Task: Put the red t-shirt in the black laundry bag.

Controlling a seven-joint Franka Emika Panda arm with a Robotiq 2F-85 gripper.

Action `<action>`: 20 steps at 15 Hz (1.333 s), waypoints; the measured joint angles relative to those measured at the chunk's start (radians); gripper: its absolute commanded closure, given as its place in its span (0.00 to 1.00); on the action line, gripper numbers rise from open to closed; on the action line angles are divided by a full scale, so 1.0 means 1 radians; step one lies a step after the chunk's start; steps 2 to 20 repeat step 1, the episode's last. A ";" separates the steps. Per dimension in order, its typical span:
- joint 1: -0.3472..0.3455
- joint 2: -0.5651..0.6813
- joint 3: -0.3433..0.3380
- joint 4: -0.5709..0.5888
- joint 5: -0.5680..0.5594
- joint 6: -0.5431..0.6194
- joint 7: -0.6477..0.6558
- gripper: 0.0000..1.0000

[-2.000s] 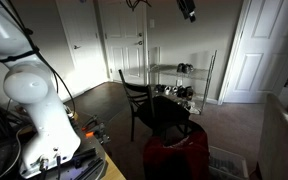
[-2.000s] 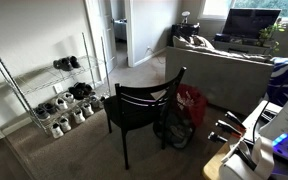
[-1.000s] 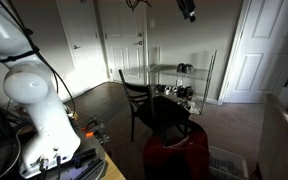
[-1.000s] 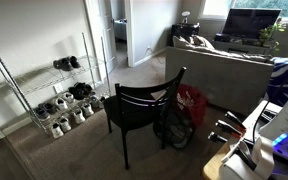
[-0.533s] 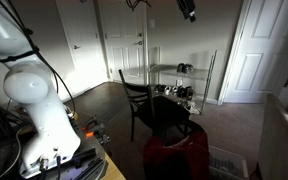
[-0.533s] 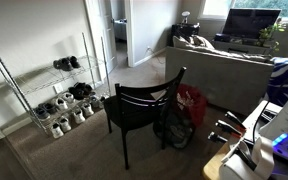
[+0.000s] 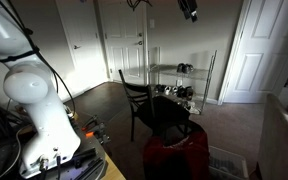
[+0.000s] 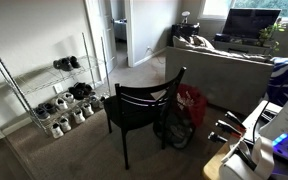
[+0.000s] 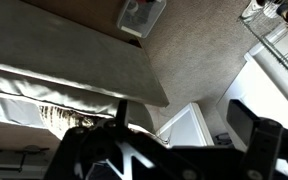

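Note:
The red t-shirt (image 7: 176, 157) (image 8: 193, 102) is bunched low beside the dark wooden chair (image 8: 144, 108), against the black laundry bag (image 8: 174, 128) (image 7: 172, 128). Whether it lies inside the bag or hangs over the rim is unclear. My gripper (image 7: 188, 10) is high up, far above the chair and bag. In the wrist view its fingers (image 9: 184, 125) are spread wide with nothing between them. The shirt and bag do not show in the wrist view.
A wire shoe rack (image 8: 54, 95) with several shoes stands by the wall. A grey sofa (image 8: 229, 70) is behind the chair. White doors (image 7: 259, 50) line the room. The robot base (image 7: 39, 110) stands on a cluttered table.

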 measured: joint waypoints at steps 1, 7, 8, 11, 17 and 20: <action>0.000 0.000 0.000 0.000 0.000 0.000 0.000 0.00; 0.000 0.000 0.000 0.000 0.000 0.000 0.000 0.00; 0.000 0.000 0.000 0.000 0.000 0.000 0.000 0.00; 0.000 0.000 0.000 0.000 0.000 0.000 0.000 0.00; 0.000 0.000 0.000 0.000 0.000 0.000 0.000 0.00; 0.000 0.000 0.000 0.000 0.000 0.000 0.000 0.00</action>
